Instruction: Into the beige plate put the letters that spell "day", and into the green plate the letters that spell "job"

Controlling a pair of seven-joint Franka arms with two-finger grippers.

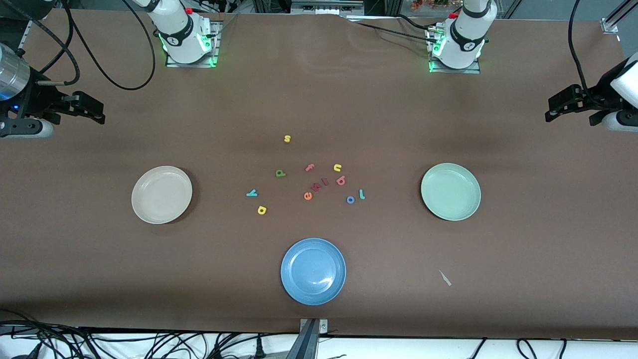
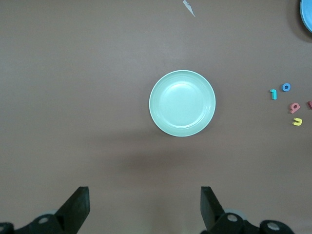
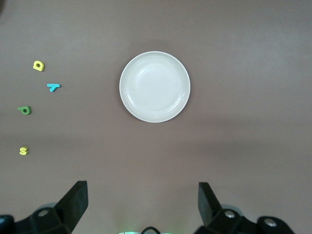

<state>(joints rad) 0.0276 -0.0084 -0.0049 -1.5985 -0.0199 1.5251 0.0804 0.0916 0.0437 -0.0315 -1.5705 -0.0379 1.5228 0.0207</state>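
Note:
The beige plate (image 1: 162,194) (image 3: 154,87) lies empty toward the right arm's end, the green plate (image 1: 450,191) (image 2: 182,103) empty toward the left arm's end. Between them lie the green "d" (image 1: 280,173) (image 3: 24,110), yellow "a" (image 1: 261,210) (image 3: 38,65), teal "y" (image 1: 251,193) (image 3: 53,87), teal "j" (image 1: 362,194) (image 2: 273,94), blue "o" (image 1: 350,200) (image 2: 286,87) and salmon "b" (image 1: 341,180) (image 2: 294,107). My right gripper (image 1: 97,112) (image 3: 143,202) hangs open over its table end. My left gripper (image 1: 551,109) (image 2: 145,204) hangs open over its own end. Both hold nothing.
A blue plate (image 1: 313,270) sits nearest the front camera. Other letters lie among the task's: yellow "s" (image 1: 287,138), salmon "f" (image 1: 309,167), yellow "u" (image 1: 337,167), orange "e" (image 1: 307,196) and red ones (image 1: 319,184). A white scrap (image 1: 445,278) lies near the green plate.

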